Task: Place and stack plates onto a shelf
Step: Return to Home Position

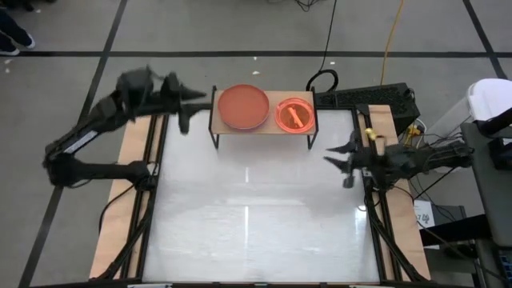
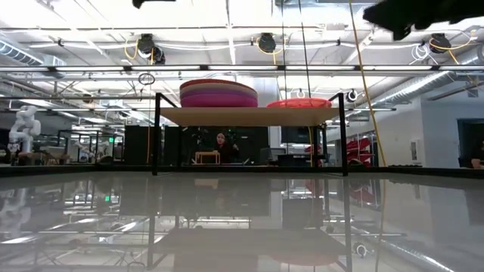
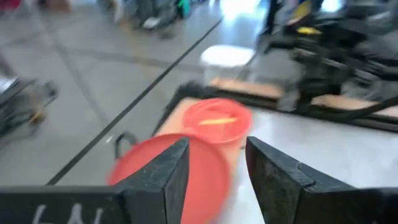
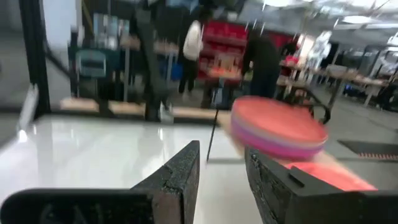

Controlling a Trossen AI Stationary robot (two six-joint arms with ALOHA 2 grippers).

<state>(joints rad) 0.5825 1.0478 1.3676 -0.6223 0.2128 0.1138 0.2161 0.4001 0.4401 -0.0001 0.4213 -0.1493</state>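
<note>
The left gripper (image 1: 190,109) hovers just off the shelf's (image 1: 270,98) left end, fingers spread and holding nothing. On the shelf's left half sits the stack of larger plates (image 1: 243,107), a red one on top. On its right half sits the stack of smaller plates (image 1: 294,115), translucent orange uppermost. The right gripper (image 1: 340,166) hangs near the shelf's right front corner, likewise spread and empty.

I am seeing red topping the large stack (image 1: 243,107), magenta and purple banding beneath, smaller stack (image 1: 294,115) glowing orange, shelf (image 1: 220,128) showing light wood, black legs (image 2: 156,136)
</note>
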